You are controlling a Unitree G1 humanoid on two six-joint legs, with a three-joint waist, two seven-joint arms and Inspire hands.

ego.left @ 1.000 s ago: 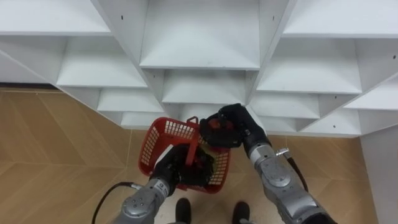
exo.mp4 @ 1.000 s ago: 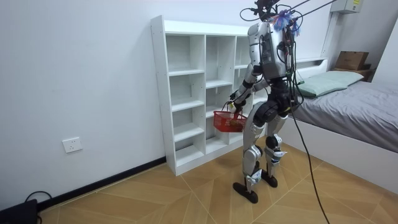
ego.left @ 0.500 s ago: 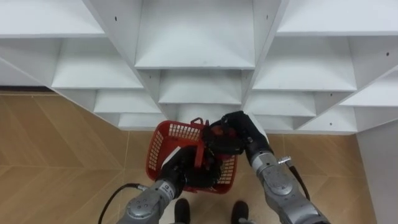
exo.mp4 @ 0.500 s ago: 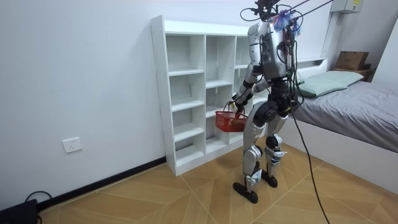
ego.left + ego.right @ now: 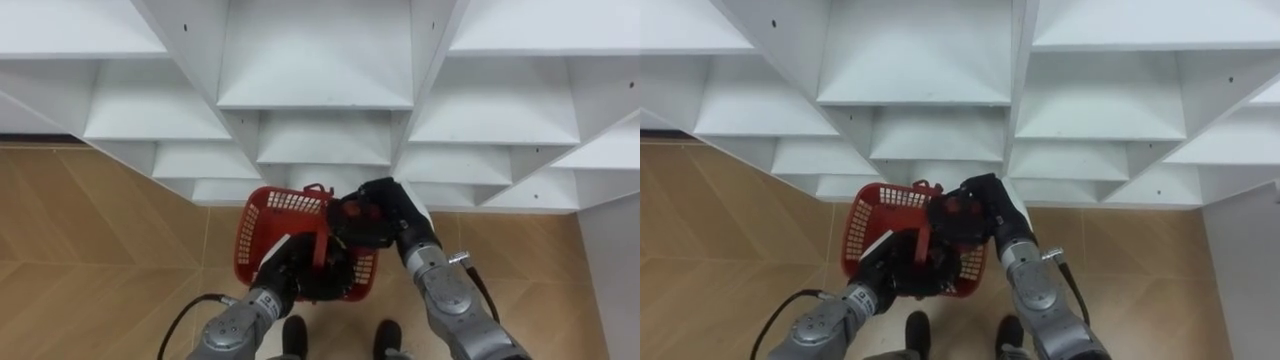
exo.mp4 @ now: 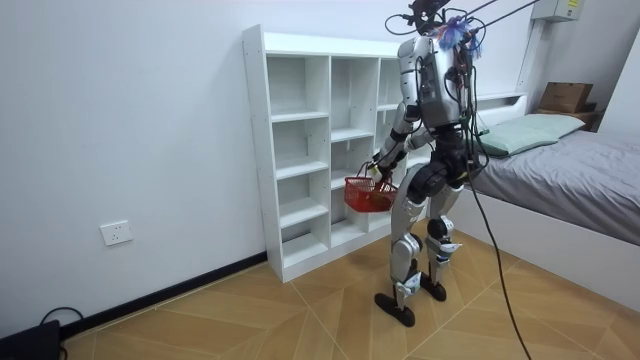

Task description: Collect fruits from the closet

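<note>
The robot stood close before the white closet (image 5: 318, 60). Every open compartment that the eye views and the room view showed was bare. Its left hand (image 5: 290, 270) was curled round the thin upright handle of the red basket (image 5: 268, 215). The basket hung in front of its body, clear of the floor (image 5: 90, 250) and level with the closet's lower shelves. Its right hand (image 5: 392, 212) was closed round a red fruit (image 5: 347, 212), with the fingers wrapped over most of it. The fruit was just above the basket's right rim, at the corner nearest the closet.

Judged from this, the task looked well advanced. A fruit was off the shelf and over the basket but not yet inside, so the hand had yet to lower it and let go. The left hand and the handle hid much of the basket's inside, so it could not be told whether other fruit already lay there. With the visible shelves empty, little seemed left to fetch.

The closet was smooth, matt white board with square edges and small peg holes in its side panels. The basket looked like stiff plastic, with lattice walls, rounded corners and a flared rim. The fruit appeared round, smooth and deep red, but its kind could not be told. The floor was wood-patterned plank laid in herringbone.
</note>
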